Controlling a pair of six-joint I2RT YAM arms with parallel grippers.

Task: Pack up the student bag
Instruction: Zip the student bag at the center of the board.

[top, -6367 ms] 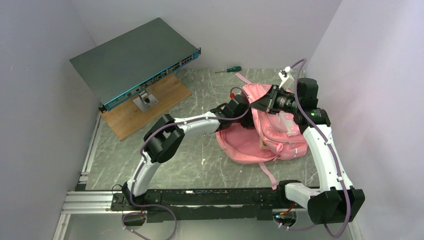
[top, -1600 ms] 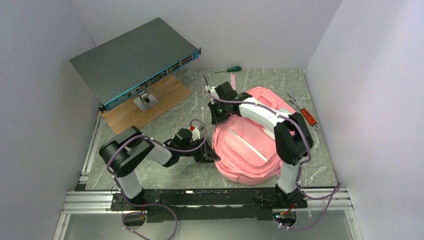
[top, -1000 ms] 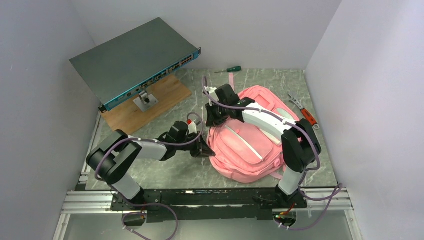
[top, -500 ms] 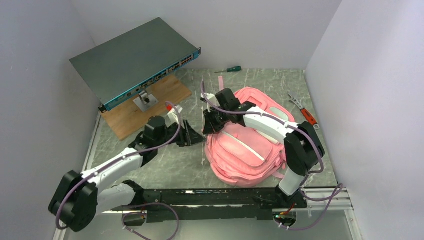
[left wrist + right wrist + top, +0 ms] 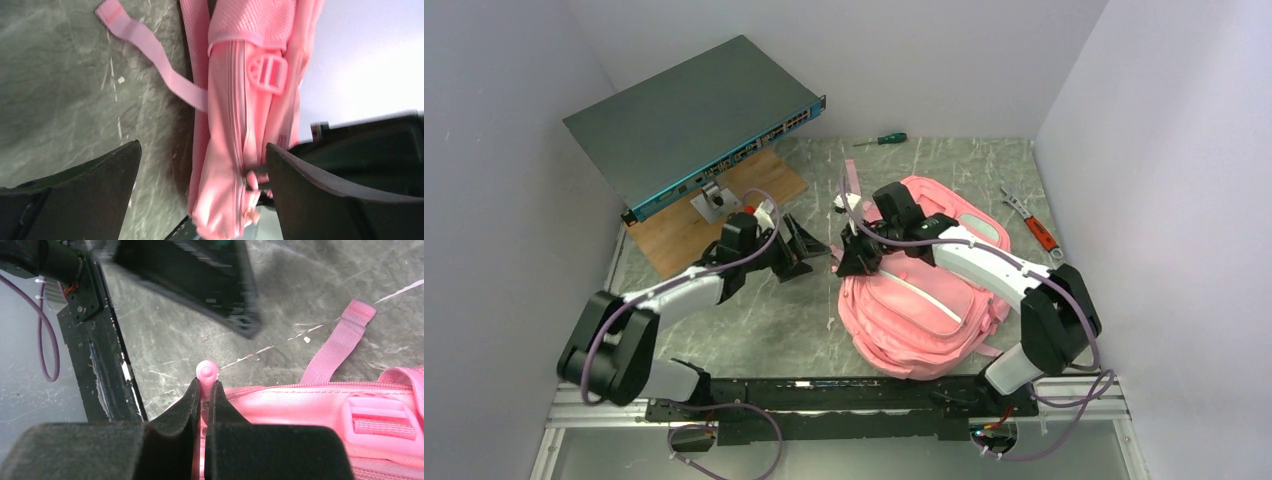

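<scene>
Packing looks nearly done: the right tool [image 5: 205, 390] clamps the zip pull [image 5: 206, 371] of the student bag [image 5: 924, 300] lying on the bench [image 5: 764, 320] under it, with the left tool [image 5: 814, 252] gaping empty just beside.

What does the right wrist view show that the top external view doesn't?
Only the right wrist view shows the right gripper pinching a pink zipper pull. Only the top view shows the network switch and the screwdriver. Both show the pink backpack and its loose strap.
</scene>
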